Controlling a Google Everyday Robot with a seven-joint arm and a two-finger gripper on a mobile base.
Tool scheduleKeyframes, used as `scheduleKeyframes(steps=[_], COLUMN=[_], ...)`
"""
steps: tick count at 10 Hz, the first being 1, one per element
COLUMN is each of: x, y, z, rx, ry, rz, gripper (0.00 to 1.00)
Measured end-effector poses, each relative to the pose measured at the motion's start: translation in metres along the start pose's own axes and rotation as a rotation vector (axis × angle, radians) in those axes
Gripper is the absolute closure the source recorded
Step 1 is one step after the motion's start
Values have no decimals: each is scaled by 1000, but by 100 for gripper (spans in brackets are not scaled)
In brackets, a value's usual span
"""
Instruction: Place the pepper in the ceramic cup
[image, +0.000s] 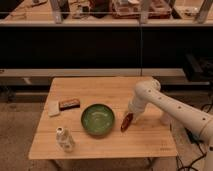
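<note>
On the right half of the wooden table (75, 90), the gripper (130, 117) sits low over the boards at the end of a white arm (165, 102) that reaches in from the right edge of the scene. Its claw is partly open, pinching the upper end of the pepper (125, 123). The pepper is dark red-brown and hangs tilted, its top leaning right toward the gripper and its lower tip pointing down and left, at or just above the tabletop. It is just to the right of the green bowl (98, 119) and apart from its rim. The bowl stands round and upright near the middle of the table. Behind the arm's forearm, near the right edge of the table, a pale shape shows that is probably the ceramic cup (164, 119); the arm hides most of it, so its rim cannot be made out. On the left side, a flat brown block (69, 103) lies touching or just beside a flat white piece (52, 108). Nearer, at the front left, a small white bottle (64, 139) stands upright, well apart from the pepper. Beyond the far edge of the table, dark shelving (100, 45) runs across the scene.
</note>
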Motion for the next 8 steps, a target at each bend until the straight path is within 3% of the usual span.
scheduleKeyframes(steps=[8], x=[-5], y=[0], z=[-39], rx=[39], ry=[54], rz=[-33], gripper=[58])
